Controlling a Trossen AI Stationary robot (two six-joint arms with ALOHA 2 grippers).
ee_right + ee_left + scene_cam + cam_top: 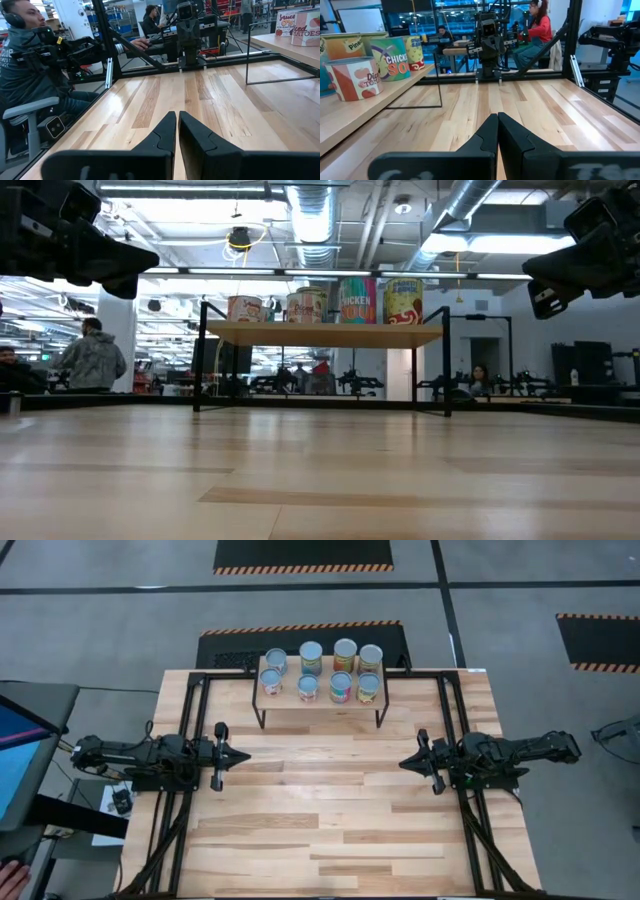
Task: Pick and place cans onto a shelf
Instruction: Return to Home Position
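Both pinched, facing, seemingly hovering: left claw (pixel 245 755), right claw (pixel 403 763).

Bright, even light comes from ceiling lamps (pixel 510 243) that glare white in the low view, leaving the worktop (pixel 330 800) pale, with only faint, soft shadows beneath the shelf (pixel 290 703).

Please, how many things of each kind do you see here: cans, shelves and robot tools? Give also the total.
Cans: 8
Shelf: 1
Tools: 2 (left tool, right tool)
Total: 11
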